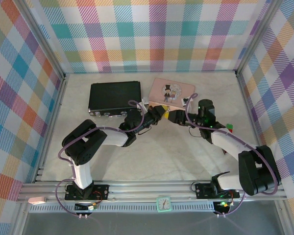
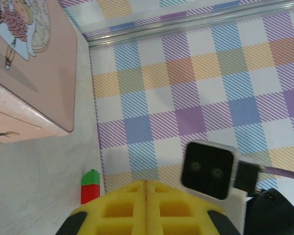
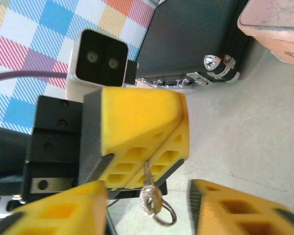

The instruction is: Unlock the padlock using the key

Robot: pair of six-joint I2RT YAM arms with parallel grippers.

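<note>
Left claw (image 2: 146, 191): clenched on the key (image 3: 149, 195), its ring dangling | Right claw (image 1: 173, 116): released, facing left claw | Key: above bench (image 1: 152, 147), near black case (image 1: 113, 97) and pink tin (image 1: 172, 89)

The pale, marbled table (image 1: 152, 156) carries three things. A black case (image 1: 115, 95) lies flat at about 10 o'clock, and a pink tin (image 1: 159, 87) with a cartoon couple on its lid lies at 1 o'clock. A small red-and-green block (image 1: 230, 128) stands at 3 o'clock.
</note>
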